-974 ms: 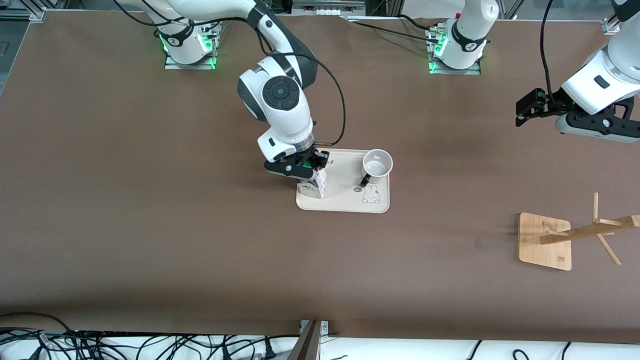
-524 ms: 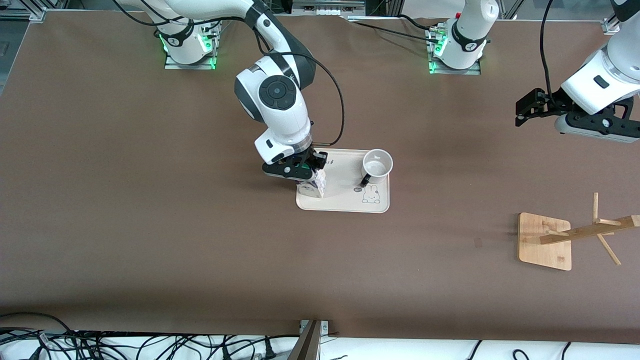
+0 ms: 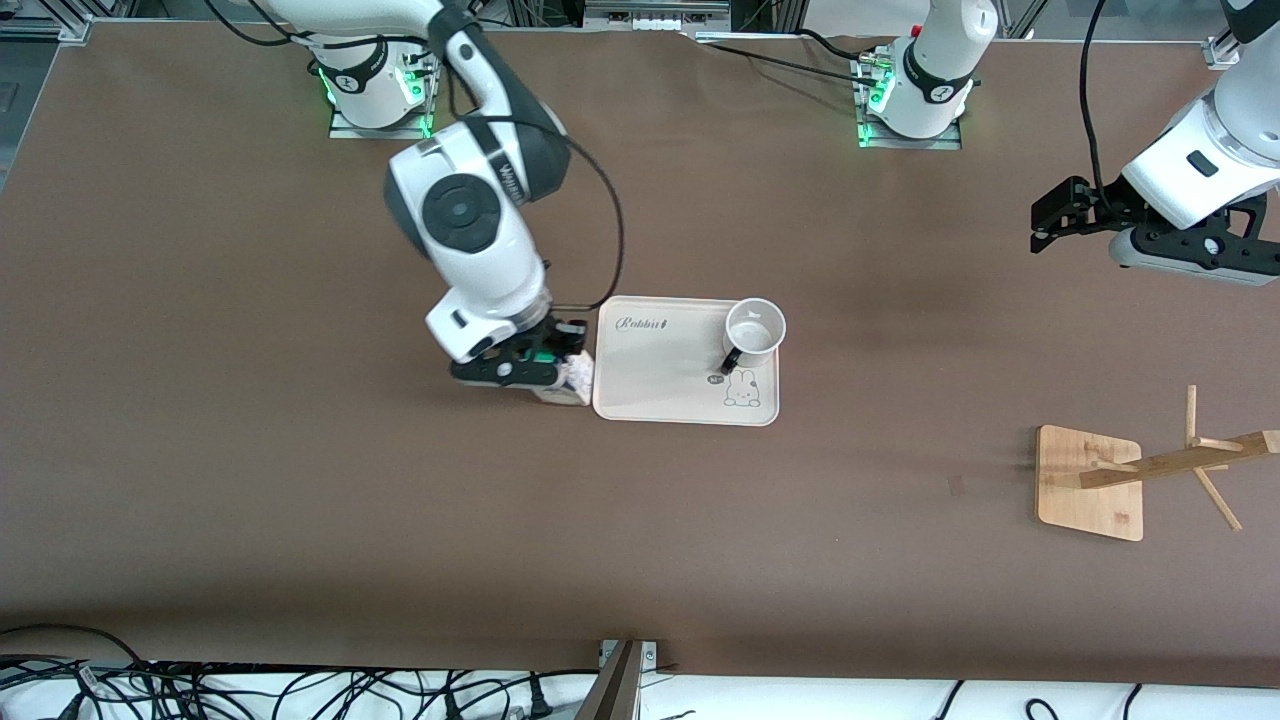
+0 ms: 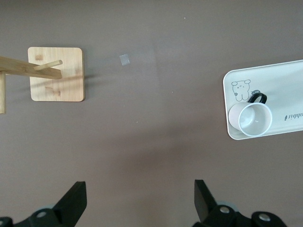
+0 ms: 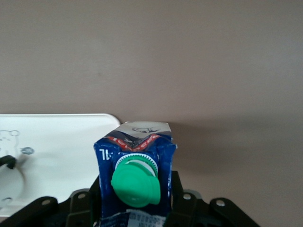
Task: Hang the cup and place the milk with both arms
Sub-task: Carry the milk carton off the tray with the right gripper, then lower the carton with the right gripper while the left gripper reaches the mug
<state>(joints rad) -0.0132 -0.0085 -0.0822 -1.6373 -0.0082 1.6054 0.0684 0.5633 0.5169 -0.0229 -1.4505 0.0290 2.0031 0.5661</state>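
Note:
My right gripper (image 3: 548,366) is shut on the milk (image 3: 572,378), a blue and white carton with a green cap (image 5: 135,185). It holds the carton upright just off the tray's (image 3: 660,396) edge, toward the right arm's end of the table. In the right wrist view the black fingers (image 5: 182,204) press the carton's (image 5: 135,144) two sides. The white cup (image 3: 753,330) stands upright on the tray's corner toward the left arm's end, with its black handle (image 4: 257,97) turned to the front camera. My left gripper (image 3: 1043,228) hangs open and empty above bare table, well apart from the cup (image 4: 253,119).
A wooden rack (image 3: 1090,481) with a square base and slanted pegs stands near the left arm's end, nearer to the front camera than the tray. Its base (image 4: 57,73) shows in the left wrist view. Cables lie along the table's front edge (image 3: 300,690).
My right arm has carried the milk off the tray, sideways toward the right arm's end of the table. The cup, tray and left arm have not moved.

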